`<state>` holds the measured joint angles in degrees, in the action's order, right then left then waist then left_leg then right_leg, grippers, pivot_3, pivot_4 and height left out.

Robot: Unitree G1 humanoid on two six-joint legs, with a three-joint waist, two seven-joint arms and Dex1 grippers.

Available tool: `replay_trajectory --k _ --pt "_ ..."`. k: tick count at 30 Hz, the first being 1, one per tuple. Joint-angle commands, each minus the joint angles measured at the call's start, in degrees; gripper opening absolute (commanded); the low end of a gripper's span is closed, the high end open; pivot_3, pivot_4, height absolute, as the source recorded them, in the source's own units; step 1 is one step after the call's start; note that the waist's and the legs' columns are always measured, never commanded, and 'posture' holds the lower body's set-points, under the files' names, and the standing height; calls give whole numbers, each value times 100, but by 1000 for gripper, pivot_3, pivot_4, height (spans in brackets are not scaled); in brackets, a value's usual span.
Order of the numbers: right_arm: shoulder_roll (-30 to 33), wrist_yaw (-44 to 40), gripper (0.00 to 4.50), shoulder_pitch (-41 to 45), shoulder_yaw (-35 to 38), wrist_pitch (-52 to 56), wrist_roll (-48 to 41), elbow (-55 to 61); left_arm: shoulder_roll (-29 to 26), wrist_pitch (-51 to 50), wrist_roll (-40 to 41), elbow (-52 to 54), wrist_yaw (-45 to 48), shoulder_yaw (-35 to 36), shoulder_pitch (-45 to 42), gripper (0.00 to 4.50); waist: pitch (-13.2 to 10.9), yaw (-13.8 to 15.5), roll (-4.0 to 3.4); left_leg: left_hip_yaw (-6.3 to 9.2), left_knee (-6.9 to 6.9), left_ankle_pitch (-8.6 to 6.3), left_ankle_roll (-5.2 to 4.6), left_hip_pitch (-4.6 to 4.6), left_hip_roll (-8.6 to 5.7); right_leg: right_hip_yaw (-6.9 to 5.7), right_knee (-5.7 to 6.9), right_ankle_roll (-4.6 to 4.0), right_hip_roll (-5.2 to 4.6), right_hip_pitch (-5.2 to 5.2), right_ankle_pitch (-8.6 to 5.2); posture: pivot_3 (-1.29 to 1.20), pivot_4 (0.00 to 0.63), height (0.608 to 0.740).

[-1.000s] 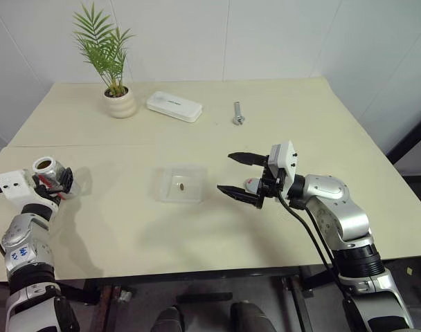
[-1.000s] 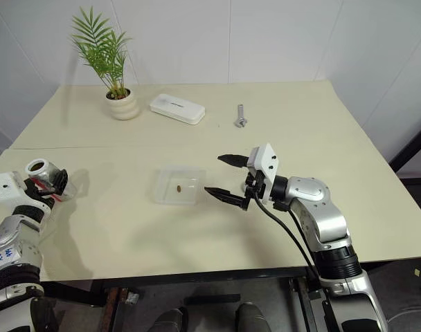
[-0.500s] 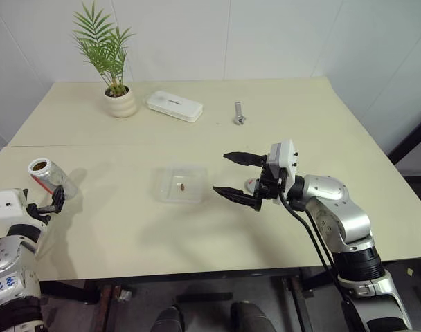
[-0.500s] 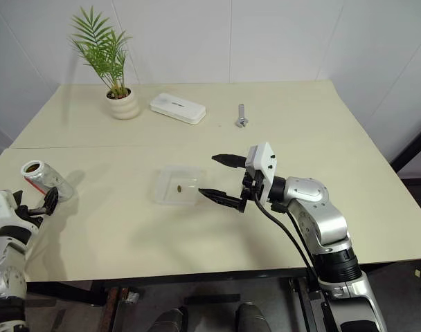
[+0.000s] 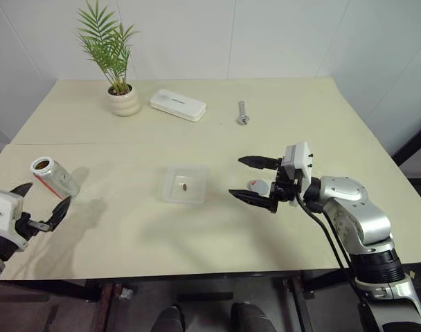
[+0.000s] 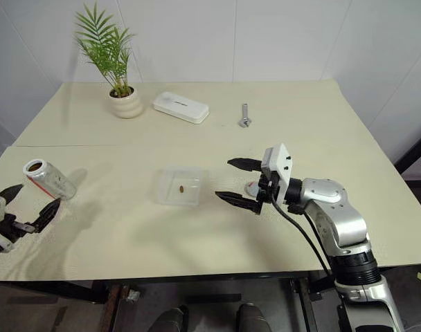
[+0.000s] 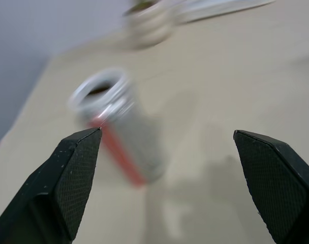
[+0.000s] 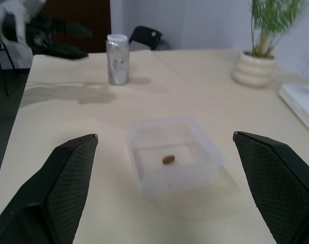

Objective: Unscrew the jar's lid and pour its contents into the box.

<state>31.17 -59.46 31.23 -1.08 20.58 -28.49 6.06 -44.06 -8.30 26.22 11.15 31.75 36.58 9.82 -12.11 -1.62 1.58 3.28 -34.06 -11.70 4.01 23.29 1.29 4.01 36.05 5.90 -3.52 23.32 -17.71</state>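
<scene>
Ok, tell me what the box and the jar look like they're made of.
Box: likely thin clear plastic, slightly frosted; the table and the brown piece show through it. Jar: silvery, I can't tell what material; pale whitish rim, red mark down its side.

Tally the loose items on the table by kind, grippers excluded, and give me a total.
Jar: 1
Lid: 1
Box: 1
Brown piece in the box: 1
Potted plant: 1
White device: 1
Wrench: 1
Total: 7
</scene>
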Motion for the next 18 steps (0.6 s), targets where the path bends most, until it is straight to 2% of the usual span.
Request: replay_trajectory --k 1,8,12,15,18 --pt "217 -200 4500 156 228 0 -116 -31 -399 -309 533 487 808 -93 -128 4426 0 -9 0 -5 1 0 -1 0 3 4 -6 -1 1 -1 2 0 150 740" --pt "439 -219 4500 186 384 -261 35 -63 -966 -592 767 492 1878 -542 -663 4426 -1 -63 -1 -47 10 -12 -12 -1 22 44 -11 6 25 15 5 0 150 740" --pt "594 -156 4500 -37 472 -25 -110 251 -959 -629 726 270 2050 -578 -951 4426 -1 -95 -1 -55 10 -19 -15 -3 36 57 -9 22 42 20 13 0 150 740" --pt "673 -124 4500 -187 536 99 -172 388 -849 -674 719 182 2035 -631 -1118 4426 -1 -114 -1 -60 10 -22 -15 -4 37 63 -10 89 45 21 50 0 150 740" --pt "716 -157 4500 -219 552 119 -186 395 -756 -695 675 216 2007 -714 -1183 4426 -1 -134 -1 -71 7 -22 -15 -4 37 77 -12 88 46 22 50 0 150 740"
